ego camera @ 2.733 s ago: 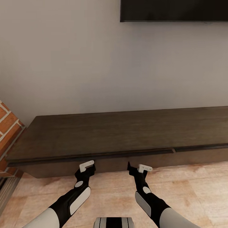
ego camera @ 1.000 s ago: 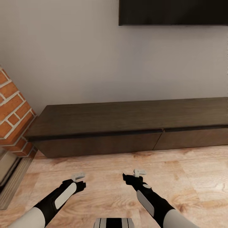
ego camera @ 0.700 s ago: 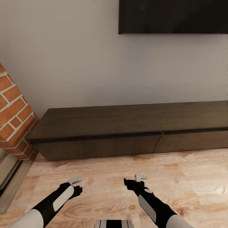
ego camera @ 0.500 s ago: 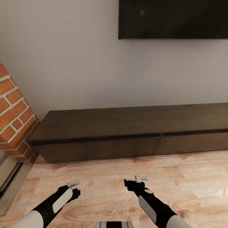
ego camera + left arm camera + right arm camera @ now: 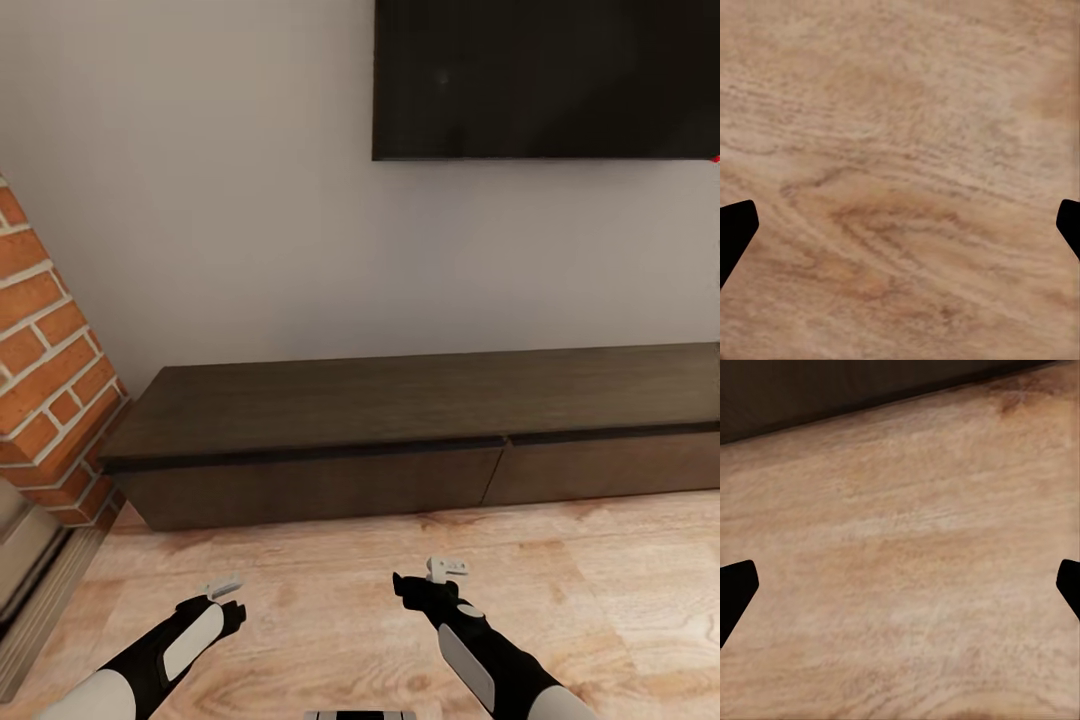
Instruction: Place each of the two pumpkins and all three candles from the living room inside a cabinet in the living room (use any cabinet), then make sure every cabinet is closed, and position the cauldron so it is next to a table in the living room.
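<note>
Pale wood floor [image 5: 600, 600] ran up to a grey wall where I had the rig parked, with the long dark cabinet [image 5: 400, 440] set against that wall under a black screen [image 5: 545, 80] and a brick corner [image 5: 50, 380] to my left. Both front panels of the cabinet looked flush and shut, and its top was bare. I saw no pumpkins, candles or cauldron from this spot, so I could not say where they were.

My left gripper [image 5: 222, 590] and right gripper [image 5: 440, 575] hung low over the floor, well short of the cabinet. Each wrist camera showed the fingers [image 5: 735, 232] spread wide at the frame edges with only floorboards between them, holding nothing.

I judged this a travel step between errands, with no item in hand. The next move called for turning the base away to find whatever remained to collect, arms tucked low enough to clear the furniture.
</note>
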